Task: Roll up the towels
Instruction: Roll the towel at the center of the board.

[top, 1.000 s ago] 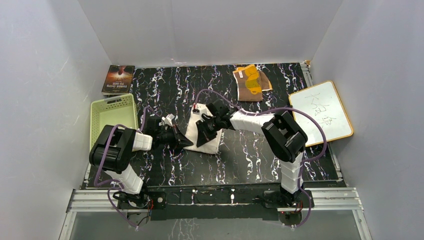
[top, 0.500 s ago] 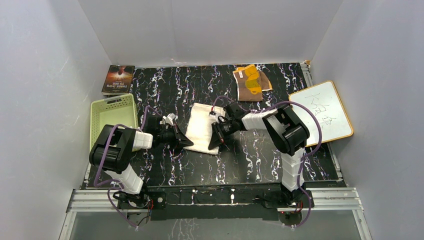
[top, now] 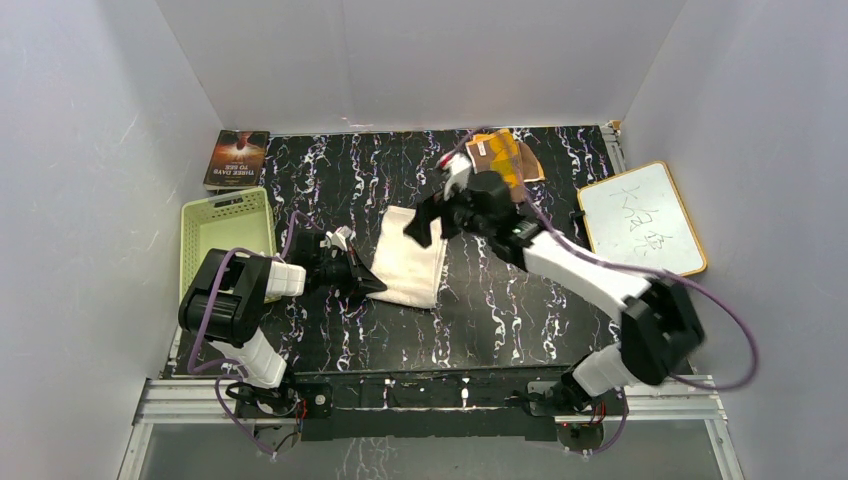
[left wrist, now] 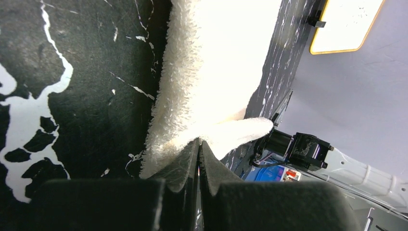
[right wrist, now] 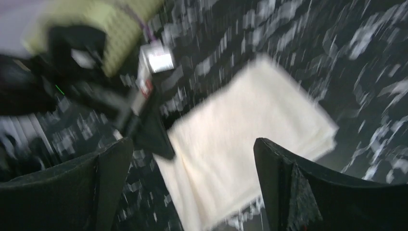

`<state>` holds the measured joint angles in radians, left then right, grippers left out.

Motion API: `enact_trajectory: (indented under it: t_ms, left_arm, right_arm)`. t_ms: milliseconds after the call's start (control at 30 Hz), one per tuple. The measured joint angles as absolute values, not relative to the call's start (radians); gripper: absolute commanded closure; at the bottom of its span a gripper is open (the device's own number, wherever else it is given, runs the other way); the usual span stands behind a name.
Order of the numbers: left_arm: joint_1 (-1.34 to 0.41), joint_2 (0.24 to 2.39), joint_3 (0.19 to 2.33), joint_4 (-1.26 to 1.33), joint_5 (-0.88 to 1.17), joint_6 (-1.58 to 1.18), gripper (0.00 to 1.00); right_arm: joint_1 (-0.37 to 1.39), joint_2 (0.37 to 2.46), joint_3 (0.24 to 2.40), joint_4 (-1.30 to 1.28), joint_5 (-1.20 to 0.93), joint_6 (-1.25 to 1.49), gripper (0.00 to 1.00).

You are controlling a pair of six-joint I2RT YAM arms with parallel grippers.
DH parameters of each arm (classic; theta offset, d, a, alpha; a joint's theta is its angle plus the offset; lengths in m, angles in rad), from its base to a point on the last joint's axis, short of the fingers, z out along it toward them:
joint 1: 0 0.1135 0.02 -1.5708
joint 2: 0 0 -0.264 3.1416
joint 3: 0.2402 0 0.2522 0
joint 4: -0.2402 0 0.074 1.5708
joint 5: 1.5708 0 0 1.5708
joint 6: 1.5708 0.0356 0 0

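The cream-white towel (top: 415,262) lies folded in the middle of the black marbled mat. My left gripper (top: 373,284) lies low at its near left corner. In the left wrist view the gripper (left wrist: 198,144) is shut on the edge of the towel (left wrist: 211,67). My right gripper (top: 428,220) hangs open above the towel's far right side and holds nothing. The right wrist view is blurred; it looks down on the towel (right wrist: 250,139) between the wide-open gripper (right wrist: 192,161). The brown and yellow-orange towel (top: 505,160) lies at the back, partly behind the right arm.
A pale green basket (top: 226,230) stands at the left edge, with a book (top: 237,158) behind it. A white board with a wooden frame (top: 641,225) lies at the right. White walls close in the table on three sides.
My right gripper has opened, let go of the cream towel's right edge and lifted up and back. The towel has settled flat. The left gripper has stayed where it was.
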<state>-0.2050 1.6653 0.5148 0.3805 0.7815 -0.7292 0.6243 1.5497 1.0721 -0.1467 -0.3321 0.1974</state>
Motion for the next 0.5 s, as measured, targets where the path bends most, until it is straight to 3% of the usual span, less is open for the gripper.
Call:
enact_trajectory:
  t_ms: [100,233,333,500]
  left_arm:
    - [-0.205,1.663,0.515,0.379,0.779,-0.729,1.00]
    - [-0.207,1.657,0.514,0.374,0.772,-0.728,1.00]
    - [-0.208,1.650,0.513,0.368,0.765,-0.728,1.00]
    - [-0.208,1.646,0.513,0.366,0.760,-0.726,1.00]
  right_arm:
    - [0.617,1.365,1.007,0.134,-0.252,0.271,0.02]
    - [0.625,1.448,1.208,0.111,-0.185,0.236,0.02]
    - [0.804,1.545,1.221,0.102,0.044,0.085,0.02]
    - [1.153,1.542,0.919,0.058,0.230,-0.199,0.02]
